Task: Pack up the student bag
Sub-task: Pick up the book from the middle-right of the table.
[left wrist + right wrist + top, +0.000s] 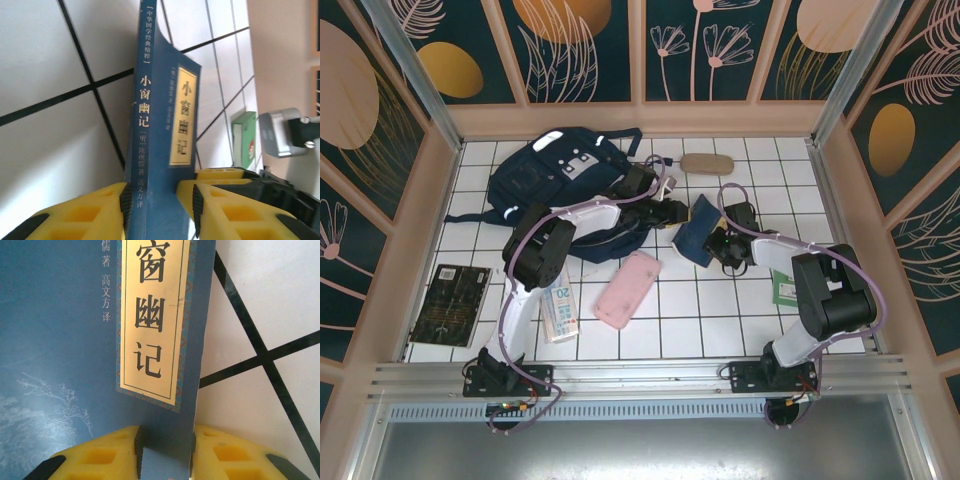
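Note:
The student bag (pixel 542 178), a navy backpack with grey patches, lies at the back left of the tiled table. Just right of it a blue book (pixel 697 232) with a tan title label rests tilted on the tiles between both grippers. My left gripper (pixel 677 213) reaches in from the bag side. In the left wrist view the blue book (pixel 155 150) stands spine-on between its jaws (pixel 161 210), one pad against the spine. My right gripper (pixel 716 243) comes from the right. In the right wrist view it (pixel 164 452) is part open around the lower edge of the book's cover (pixel 60 340).
A pink pencil case (pixel 628 288) lies in front of the book and a tan case (pixel 707 163) behind it. A black book (pixel 448 303) and a white box (pixel 561 310) lie front left. A green booklet (pixel 783 287) sits under the right arm. Wooden walls ring the table.

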Motion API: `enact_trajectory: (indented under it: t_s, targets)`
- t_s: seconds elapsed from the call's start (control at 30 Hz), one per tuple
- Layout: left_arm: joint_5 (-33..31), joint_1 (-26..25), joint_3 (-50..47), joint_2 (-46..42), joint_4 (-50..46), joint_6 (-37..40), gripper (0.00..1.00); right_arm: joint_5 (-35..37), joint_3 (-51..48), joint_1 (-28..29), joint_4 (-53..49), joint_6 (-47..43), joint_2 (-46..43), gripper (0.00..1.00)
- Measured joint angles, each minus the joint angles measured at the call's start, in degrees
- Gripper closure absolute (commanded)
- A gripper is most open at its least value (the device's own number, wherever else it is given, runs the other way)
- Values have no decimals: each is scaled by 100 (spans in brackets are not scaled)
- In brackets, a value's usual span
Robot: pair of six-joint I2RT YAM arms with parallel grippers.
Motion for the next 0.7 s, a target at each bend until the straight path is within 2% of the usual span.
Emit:
enact_trajectory:
  t_s: [0.2, 0.37, 0.57, 0.7]
  targets:
    - [149, 35, -98, 52, 251, -94, 62, -4, -2, -4, 2, 0, 0, 68]
    - [455, 22, -295, 63, 859, -686, 62, -37, -4, -7, 48, 2, 0, 68]
    - [542, -247, -577, 199, 938, -1550, 65, -120, -7, -17, 210, 2, 2, 69]
    - [483, -260, -595, 203, 890, -1681, 66, -118, -7, -31, 216, 2, 2, 68]
